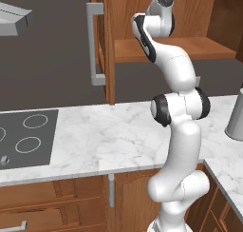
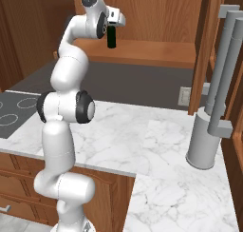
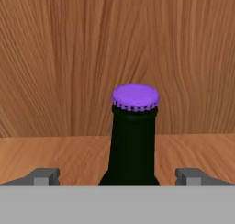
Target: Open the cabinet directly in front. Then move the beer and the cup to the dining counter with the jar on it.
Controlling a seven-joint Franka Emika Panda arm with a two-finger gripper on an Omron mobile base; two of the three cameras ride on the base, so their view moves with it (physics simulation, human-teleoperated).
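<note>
The cabinet (image 1: 161, 50) is standing open, its wooden door (image 1: 108, 45) swung out to the left with a long grey bar handle (image 1: 94, 43) showing on its edge. The white arm (image 1: 178, 131) is reaching up from in front of the marble worktop (image 1: 109, 140) into the cabinet's lower shelf. In the right base view the beer (image 2: 112, 37) is standing upright on that shelf (image 2: 142, 53), directly below the front of the hand. In the hand view the bottle is rising in the centre, its dark neck and purple cap (image 3: 136, 97) facing the camera, with the wooden back wall (image 3: 117, 48) of the cabinet behind it. The gripper (image 3: 122, 177) is sitting wide and released, its two grey fingertips (image 3: 43, 176) showing at either side of the bottle's shoulders and not touching the glass; nothing is being grasped. On the worktop a black cooktop (image 1: 26, 138) is lying to the left of the arm, and a grey cylinder (image 2: 205, 140) is standing at the right, near the corner. Wooden drawer units (image 1: 52, 202) are running below the worktop.
</note>
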